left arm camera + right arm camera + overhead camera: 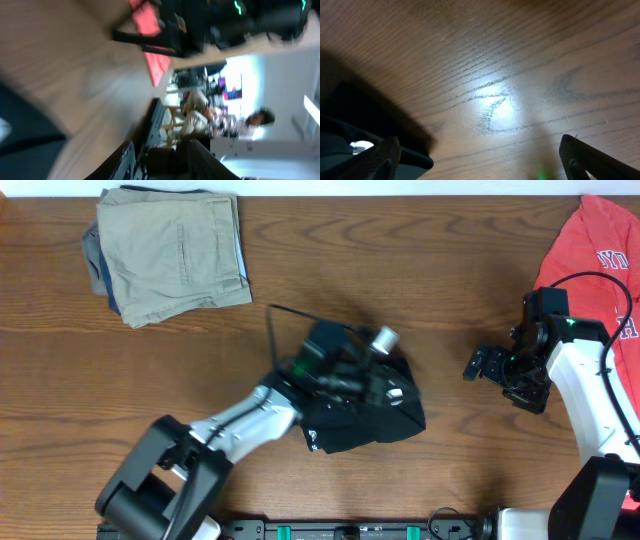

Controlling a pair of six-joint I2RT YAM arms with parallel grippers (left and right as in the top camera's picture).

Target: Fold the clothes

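Observation:
The black garment (365,418) lies in a folded bundle at the table's middle, a small white mark on its top. My left gripper (378,380) hovers over its upper part, jaws a little apart with nothing between them. In the blurred left wrist view the left gripper (161,145) points across bare wood, the black garment (20,137) at the lower left. The red tee (592,242) lies at the far right corner. My right gripper (480,365) stands wide open and empty to the right of the black garment; the right wrist view shows the right gripper (480,145) over bare wood.
A stack of folded khaki and blue clothes (170,252) sits at the back left. The wooden table (120,380) is bare between it and the black bundle. The red tee (150,30) and the right arm (230,20) show in the left wrist view.

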